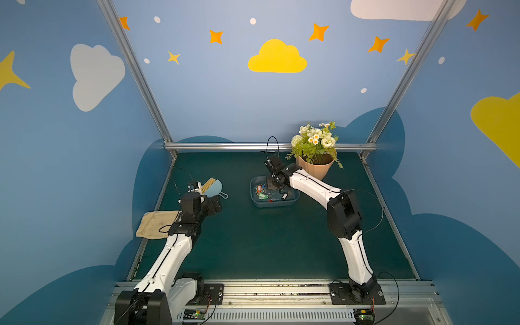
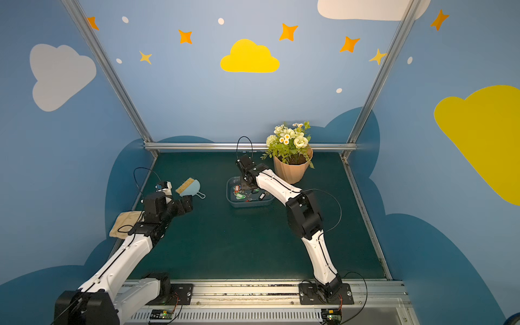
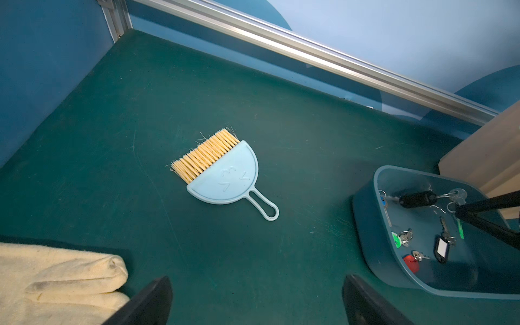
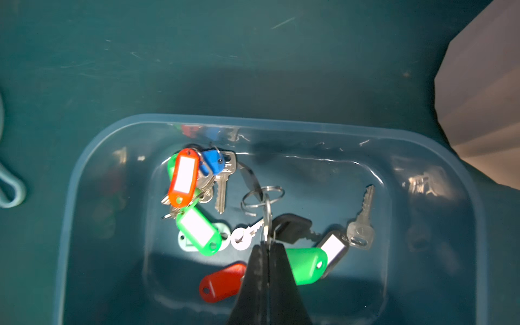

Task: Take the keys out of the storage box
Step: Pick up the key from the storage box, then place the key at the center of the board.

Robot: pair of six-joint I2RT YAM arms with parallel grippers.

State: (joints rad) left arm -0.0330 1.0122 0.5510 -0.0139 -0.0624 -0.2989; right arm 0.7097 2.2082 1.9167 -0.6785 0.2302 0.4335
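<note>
This is a lab booth (aluminium frame (image 1: pixel 225 146), cloud-painted walls (image 1: pixel 225 98)).

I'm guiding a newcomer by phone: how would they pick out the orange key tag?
Find the peach flowerpot at the back of the table; the blue-grey storage box sits beside it, nearer the robot. Inside, clear of the right gripper, lies a bunch of keys. The orange tag tops that bunch: the only orange one, with a white label window, unlike the plain red tag.
</note>
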